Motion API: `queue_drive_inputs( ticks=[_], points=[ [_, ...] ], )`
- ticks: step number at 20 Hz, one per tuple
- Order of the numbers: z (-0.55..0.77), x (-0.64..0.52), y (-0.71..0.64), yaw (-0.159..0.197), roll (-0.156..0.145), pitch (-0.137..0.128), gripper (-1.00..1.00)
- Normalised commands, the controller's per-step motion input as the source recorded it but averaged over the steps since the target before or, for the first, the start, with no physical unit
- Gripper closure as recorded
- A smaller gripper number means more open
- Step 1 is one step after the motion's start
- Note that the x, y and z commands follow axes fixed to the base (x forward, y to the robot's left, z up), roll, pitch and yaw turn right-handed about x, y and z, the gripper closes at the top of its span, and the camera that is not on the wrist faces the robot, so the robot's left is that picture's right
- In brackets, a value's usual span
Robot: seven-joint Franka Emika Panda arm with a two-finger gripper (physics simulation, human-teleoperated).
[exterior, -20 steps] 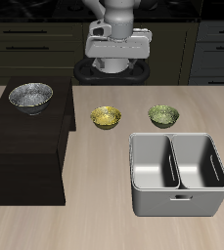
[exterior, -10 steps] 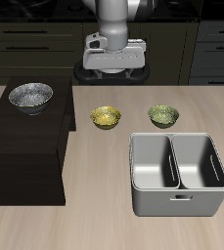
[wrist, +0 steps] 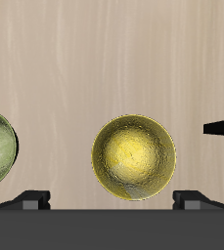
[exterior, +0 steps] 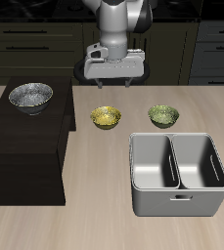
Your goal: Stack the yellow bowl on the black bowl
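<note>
Three bowls are seen: yellow bowl (exterior: pixel 106 117) on the table (exterior: pixel 94 215), green bowl (exterior: pixel 163 115) at its 3 o'clock, black bowl (exterior: pixel 30 96) on dark cabinet (exterior: pixel 25 156). Gripper (exterior: pixel 112 82) is held above w/ fingers apart, nothing gripped.

Glossy white-grey arm (exterior: pixel 118 20) — dark-tipped gripper (exterior: pixel 108 80) fingers.

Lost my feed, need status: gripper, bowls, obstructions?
Gripper open, empty, above yellow bowl. Black bowl on dark cabinet. Nothing between them.
</note>
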Motion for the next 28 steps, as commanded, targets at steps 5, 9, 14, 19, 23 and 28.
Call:
queue_drive_inputs(
  ticks=[5,9,14,19,23,28],
  points=[
    [-0.14,0.0,0.06,0.002,-0.007,-0.035,-1.0],
    [-0.1,-0.05,0.05,0.006,-0.012,-0.032,-1.0],
    [-0.08,-0.01,0.03,0.018,-0.005,-0.03,-1.0],
    [-0.15,0.03,0.01,0.015,0.003,0.003,-1.0],
    [-0.25,0.06,0.1,0.018,-0.005,0.007,-1.0],
    [-0.26,0.05,0.06,-0.005,0.01,0.034,-1.0]
  ],
)
